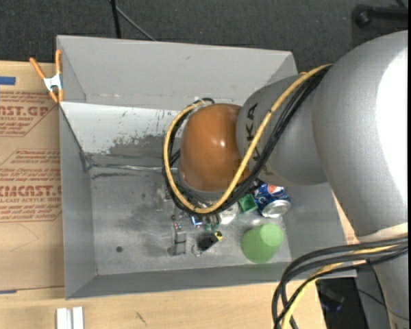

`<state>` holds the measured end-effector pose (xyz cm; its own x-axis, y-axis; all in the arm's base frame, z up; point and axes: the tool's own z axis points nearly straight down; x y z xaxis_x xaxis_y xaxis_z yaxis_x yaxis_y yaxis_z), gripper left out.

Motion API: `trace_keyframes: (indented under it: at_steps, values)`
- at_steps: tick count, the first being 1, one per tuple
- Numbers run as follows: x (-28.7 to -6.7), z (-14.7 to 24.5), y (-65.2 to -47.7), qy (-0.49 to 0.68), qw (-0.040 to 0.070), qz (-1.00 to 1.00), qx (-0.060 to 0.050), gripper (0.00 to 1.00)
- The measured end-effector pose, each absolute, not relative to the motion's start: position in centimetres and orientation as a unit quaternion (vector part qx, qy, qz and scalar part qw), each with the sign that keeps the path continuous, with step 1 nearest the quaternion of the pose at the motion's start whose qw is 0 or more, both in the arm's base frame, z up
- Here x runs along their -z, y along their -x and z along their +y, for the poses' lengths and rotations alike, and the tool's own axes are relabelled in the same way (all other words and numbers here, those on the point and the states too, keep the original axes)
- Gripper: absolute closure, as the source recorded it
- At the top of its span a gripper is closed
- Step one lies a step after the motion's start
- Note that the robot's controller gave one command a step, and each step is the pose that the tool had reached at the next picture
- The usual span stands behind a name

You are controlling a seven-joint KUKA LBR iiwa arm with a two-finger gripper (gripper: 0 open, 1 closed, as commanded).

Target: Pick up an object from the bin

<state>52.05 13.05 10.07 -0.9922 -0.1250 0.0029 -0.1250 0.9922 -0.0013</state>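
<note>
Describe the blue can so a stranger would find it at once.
Look at the grey bin, at its floor by the right wall, just under the arm. The can lies there, next to a plain green lump. It alone is blue, with a shiny metal end.

Can (271,201) sits behind rounded piece (262,244), both right of tool (181,236).

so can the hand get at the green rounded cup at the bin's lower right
Probably yes: the green rounded cup lies uncovered near the hand; only the blue metal can sits close by.
</note>
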Motion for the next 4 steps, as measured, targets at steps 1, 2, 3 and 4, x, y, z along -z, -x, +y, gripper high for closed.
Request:
trace_keyframes:
  at_steps: [1, 2, 3, 4]
  values:
    - [-10.5, 4.5, -48.8, -0.114, 0.002, -0.993, -0.001, 0.00]
    - [-6.8, 4.7, -49.8, -0.157, 0.001, -0.988, 0.000, 0.00]
    - [-6.8, 4.7, -49.8, -0.157, 0.001, -0.988, 0.001, 0.00]
    - [-6.8, 4.7, -49.8, -0.157, 0.001, -0.988, 0.001, 1.00]
